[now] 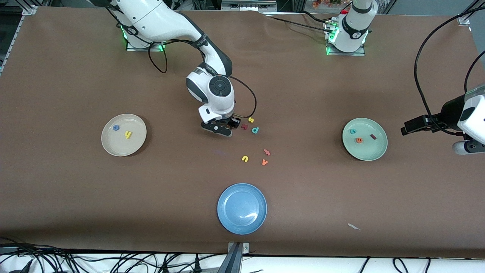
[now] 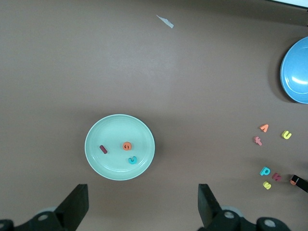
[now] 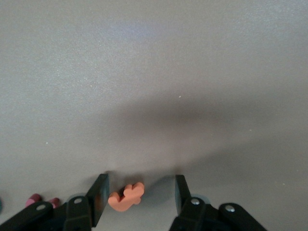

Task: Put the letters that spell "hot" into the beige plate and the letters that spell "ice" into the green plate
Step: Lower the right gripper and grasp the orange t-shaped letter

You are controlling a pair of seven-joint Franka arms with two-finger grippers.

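On the beige plate [image 1: 110,149] lie the blue o [image 1: 116,127] and the yellow h [image 1: 128,134]. The green plate [image 1: 365,156] holds the teal c [image 1: 352,131], the orange e [image 1: 359,140] and the dark red i [image 1: 373,137]. My right gripper [image 1: 227,127] is down at the table beside the loose letters. It stands open around the orange t [image 3: 126,196], which lies on the table against one finger [image 3: 101,192] with a gap to the other. My left gripper [image 2: 142,202] waits open, high over the table beside the green plate [image 2: 96,159].
Loose letters lie mid-table: yellow s [image 1: 250,120], dark red k [image 1: 244,126], teal p [image 1: 255,130], salmon f [image 1: 266,152], yellow u [image 1: 245,159], orange v [image 1: 264,162]. A blue plate [image 1: 241,208] sits nearer the front camera, with a paper scrap [image 1: 354,226] toward the left arm's end.
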